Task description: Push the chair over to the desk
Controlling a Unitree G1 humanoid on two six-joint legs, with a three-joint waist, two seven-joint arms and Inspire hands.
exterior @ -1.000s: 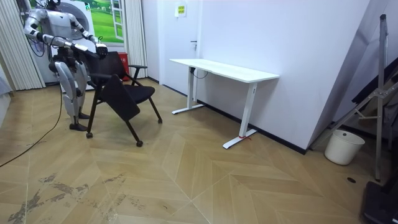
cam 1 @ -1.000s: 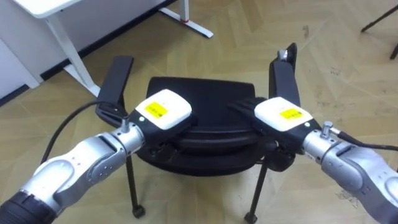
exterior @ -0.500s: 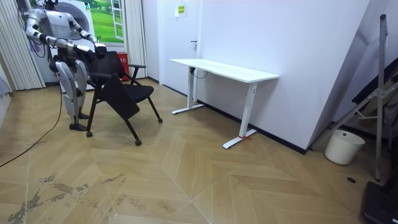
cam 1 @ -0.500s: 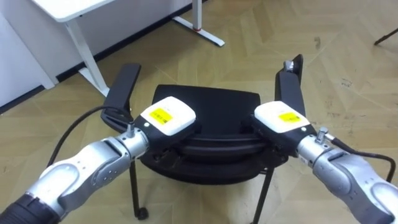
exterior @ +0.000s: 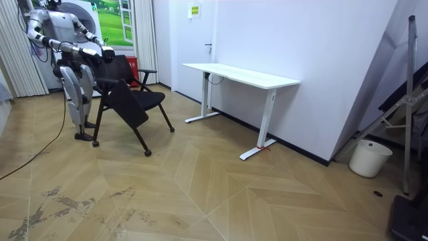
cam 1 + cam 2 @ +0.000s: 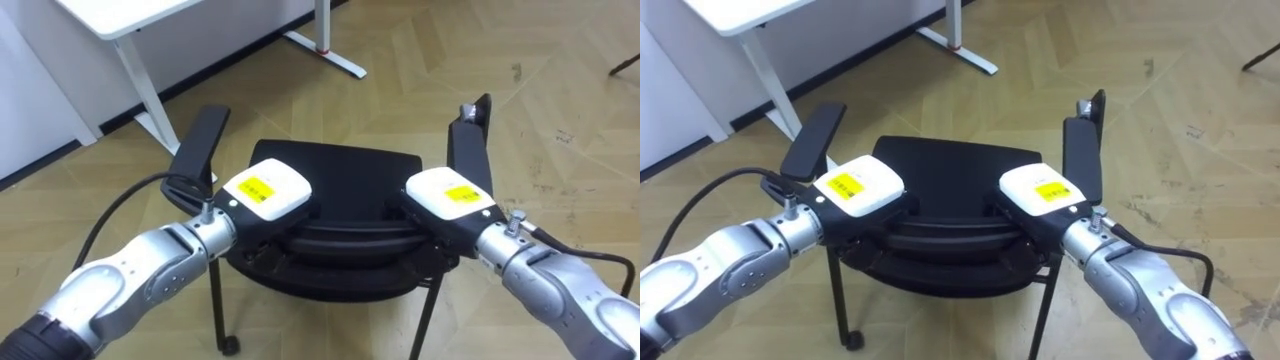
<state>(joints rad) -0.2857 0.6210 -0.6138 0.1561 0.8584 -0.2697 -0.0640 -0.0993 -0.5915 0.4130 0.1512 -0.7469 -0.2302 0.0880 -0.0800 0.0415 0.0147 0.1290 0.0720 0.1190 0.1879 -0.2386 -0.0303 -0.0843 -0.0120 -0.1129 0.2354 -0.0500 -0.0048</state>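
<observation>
The left hand (image 6: 262,195) and the right hand (image 6: 450,200) are set side by side on the backrest of the chair (image 6: 340,172), behind its seat. A desk (image 6: 115,12) is placed beyond the chair, to the left.

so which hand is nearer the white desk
Left. The left hand rests on the left end of the chair back, the side toward the desk; the right hand is on the back's right end, farther off.

Our two head eyes, set side by side, look steeply down on the chair (image 6: 340,170) from close behind its back. Our room camera stands well off on the chair's seat side, facing it. All three views share the chair.
</observation>
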